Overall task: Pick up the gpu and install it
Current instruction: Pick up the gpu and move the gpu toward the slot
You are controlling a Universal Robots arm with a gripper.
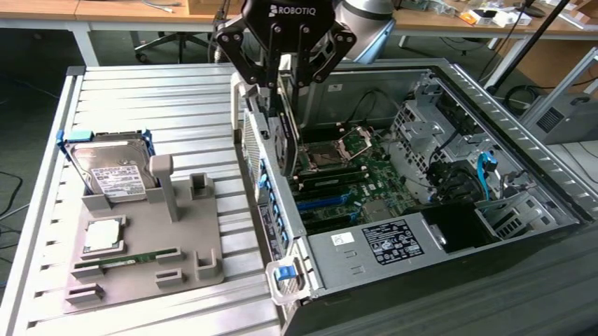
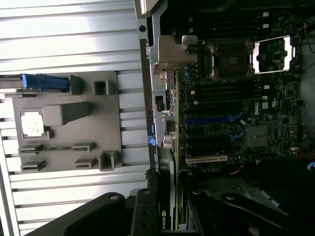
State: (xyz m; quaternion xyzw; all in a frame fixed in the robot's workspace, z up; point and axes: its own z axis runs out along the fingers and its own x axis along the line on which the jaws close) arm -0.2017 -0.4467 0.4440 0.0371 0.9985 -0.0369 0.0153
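While the gripper [image 1: 285, 82] hangs over the open computer case [image 1: 355, 269], we note its fingers partly closed and clamped on the gpu [image 1: 288, 143], which it holds upright, on edge. The card stands just inside the case's rear wall, its lower edge close above the motherboard [image 1: 374, 182] and beside the CPU socket [image 1: 327, 155]. We cannot tell whether it touches a slot. On the exterior view's left, the grey fixture [image 1: 187, 231] carries a hard drive [image 1: 112, 171] and a memory stick [image 1: 136, 257].
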